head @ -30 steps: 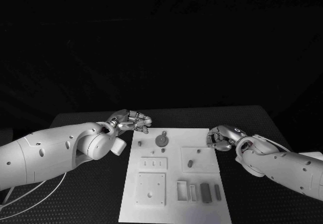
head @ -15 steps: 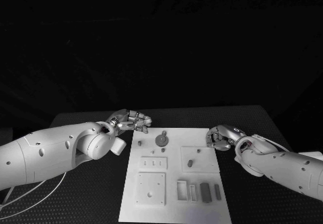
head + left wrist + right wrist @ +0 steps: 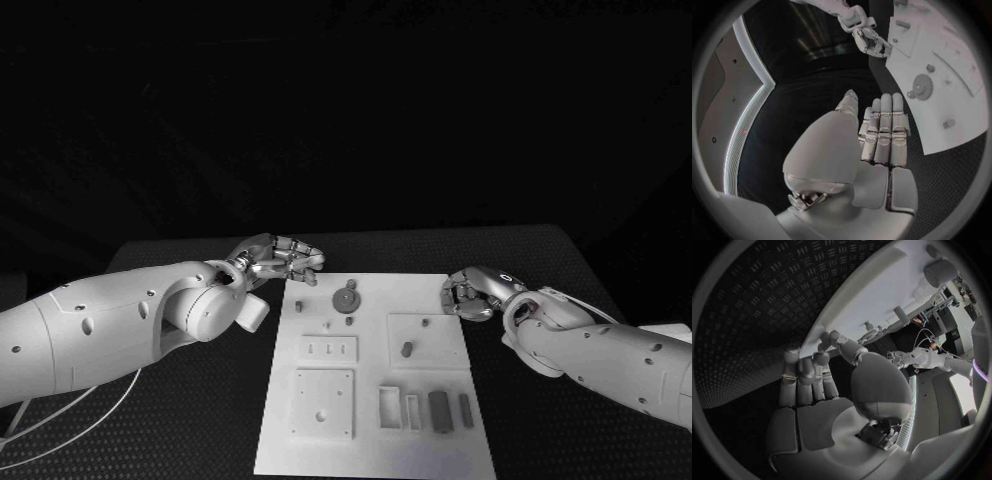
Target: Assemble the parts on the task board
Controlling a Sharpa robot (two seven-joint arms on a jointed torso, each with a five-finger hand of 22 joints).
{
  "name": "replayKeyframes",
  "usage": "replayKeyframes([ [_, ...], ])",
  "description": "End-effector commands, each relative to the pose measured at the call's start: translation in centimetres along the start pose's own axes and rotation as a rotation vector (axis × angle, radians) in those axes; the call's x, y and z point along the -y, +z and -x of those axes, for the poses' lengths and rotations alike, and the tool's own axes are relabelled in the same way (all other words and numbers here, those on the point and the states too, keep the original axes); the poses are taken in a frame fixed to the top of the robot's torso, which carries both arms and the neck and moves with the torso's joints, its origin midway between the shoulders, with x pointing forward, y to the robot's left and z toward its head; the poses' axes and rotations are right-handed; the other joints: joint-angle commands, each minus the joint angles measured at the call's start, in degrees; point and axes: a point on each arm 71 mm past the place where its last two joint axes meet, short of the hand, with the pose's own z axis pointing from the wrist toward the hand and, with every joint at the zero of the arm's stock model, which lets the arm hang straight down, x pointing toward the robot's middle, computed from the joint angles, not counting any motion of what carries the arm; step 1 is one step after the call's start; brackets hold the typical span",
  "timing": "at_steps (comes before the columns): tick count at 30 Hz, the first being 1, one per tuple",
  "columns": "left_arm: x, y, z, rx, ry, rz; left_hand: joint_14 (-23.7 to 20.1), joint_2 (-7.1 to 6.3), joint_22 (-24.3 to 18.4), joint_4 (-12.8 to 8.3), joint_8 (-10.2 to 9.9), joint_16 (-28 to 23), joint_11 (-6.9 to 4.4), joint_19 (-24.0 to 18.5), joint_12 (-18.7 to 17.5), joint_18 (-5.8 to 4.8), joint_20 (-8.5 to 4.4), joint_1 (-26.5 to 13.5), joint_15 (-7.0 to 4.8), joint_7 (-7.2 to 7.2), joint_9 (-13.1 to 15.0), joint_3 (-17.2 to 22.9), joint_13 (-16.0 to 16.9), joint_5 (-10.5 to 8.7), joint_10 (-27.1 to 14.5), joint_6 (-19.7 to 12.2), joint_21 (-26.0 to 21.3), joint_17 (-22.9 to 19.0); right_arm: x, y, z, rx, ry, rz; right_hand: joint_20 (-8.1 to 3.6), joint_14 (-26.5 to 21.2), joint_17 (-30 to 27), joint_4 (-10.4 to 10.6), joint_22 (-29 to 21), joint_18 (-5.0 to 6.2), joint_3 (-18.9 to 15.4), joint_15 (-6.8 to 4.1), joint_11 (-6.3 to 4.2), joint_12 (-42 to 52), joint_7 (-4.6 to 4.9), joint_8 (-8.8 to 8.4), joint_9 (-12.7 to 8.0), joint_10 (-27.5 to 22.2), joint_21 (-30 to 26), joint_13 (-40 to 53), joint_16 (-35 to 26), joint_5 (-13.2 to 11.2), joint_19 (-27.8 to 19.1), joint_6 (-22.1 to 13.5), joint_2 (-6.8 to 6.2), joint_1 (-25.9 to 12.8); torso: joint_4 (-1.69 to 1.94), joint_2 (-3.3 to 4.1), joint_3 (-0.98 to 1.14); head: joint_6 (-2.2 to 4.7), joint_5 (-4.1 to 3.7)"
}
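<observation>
We keep the flat white rectangular task board [image 3: 372,370] central on the black ribbed table [image 3: 548,262] so both arms reach it. Our left hand [image 3: 283,258] hovers at the board's eleven o'clock corner, fingers curled and empty, near the small grey toothed gear [image 3: 345,298]. Our right hand [image 3: 470,295], at two o'clock, rests fingertips at the board's edge, holding nothing, probably steadying it.

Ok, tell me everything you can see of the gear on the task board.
The gear is a small round grey toothed wheel with a raised hub, plastic by its look. It lies flat near the far end of the white task board, close to the middle. A small peg stands just beyond it. Neither hand touches it; the left hand hovers nearest.
</observation>
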Motion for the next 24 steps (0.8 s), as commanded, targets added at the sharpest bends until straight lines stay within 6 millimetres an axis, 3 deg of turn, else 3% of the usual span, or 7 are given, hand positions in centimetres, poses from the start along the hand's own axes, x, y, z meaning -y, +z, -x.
replayKeyframes([
  [1, 0.2, 0.0, -0.2, -0.013, 0.002, -0.012, 0.40, -0.19, 0.10, -0.02, 0.10, -0.38, 0.16, 0.27, 0.01, 1.00, -0.21, -0.44, 0.08, 0.32, -0.09, -0.08, 0.10, -0.38, 0.05, -0.10, -0.25, 0.11, -0.1, 0.0, 0.0, 0.010, 0.000, 0.007, -0.41, -0.05, -0.07, -0.36, 0.73, 0.75, 0.28, -0.49, -0.44, 0.38, 1.44, 0.52, 0.72, 0.07, 0.39, -0.11, 0.22, 0.21, -0.19, 2.40, 1.82, 0.43, 0.01, 0.01, 0.03, -0.07, 0.05],
  [8, 0.2, 0.0, -0.3, -0.026, 0.010, -0.015, 0.50, 0.05, 0.18, -0.03, 0.43, -0.66, 0.15, 0.28, -0.11, 0.99, -0.21, -0.09, 0.07, -0.11, 0.01, 0.11, 0.19, -0.38, 0.09, 0.38, -0.36, 0.40, -0.2, 0.0, 0.1, 0.027, 0.001, 0.009, -0.43, -0.02, -0.05, -1.03, 0.78, 0.75, 0.13, -0.65, -0.61, 0.40, 1.26, 0.76, 1.01, 0.18, 0.46, -0.16, 0.28, 0.21, -0.20, 2.99, 2.59, 0.55, -0.02, -0.01, 0.05, -0.02, 0.01],
  [14, 0.2, 0.0, -0.4, -0.042, 0.036, -0.015, 0.62, 0.95, 0.35, -0.03, 1.94, -1.14, -0.82, 0.26, 0.82, 0.97, -0.19, 0.43, 0.09, -1.22, 0.52, 0.44, 0.83, -0.38, 2.28, 3.40, -0.55, 0.89, -0.2, -0.2, 0.4, 0.030, 0.003, 0.009, -0.45, 0.00, -0.04, -1.27, 0.78, 0.75, 0.14, -0.70, -0.66, 0.40, 1.21, 0.78, 1.08, 0.21, 0.47, -0.17, 0.31, 0.21, -0.19, 3.07, 2.74, 0.67, -0.06, -0.02, 0.05, 0.18, 0.05],
  [24, 0.0, 0.1, -1.0, -0.080, 0.077, 0.046, 1.58, 1.63, 0.97, 0.08, 2.00, -1.40, -1.61, 0.85, 1.16, 1.01, -0.49, -1.65, -0.25, -2.19, 0.07, -0.23, 1.47, -0.39, 4.02, 6.15, -0.39, 2.04, -2.7, 1.0, 3.3, 0.054, -0.018, 0.057, -0.48, 0.02, -0.04, -1.51, 0.78, 0.75, 0.11, -0.75, -0.71, 0.41, 1.16, 0.84, 1.17, 0.25, 0.49, -0.19, 0.32, 0.21, -0.19, 3.24, 2.75, 0.77, -0.26, -0.10, -0.07, 0.78, 0.02],
])
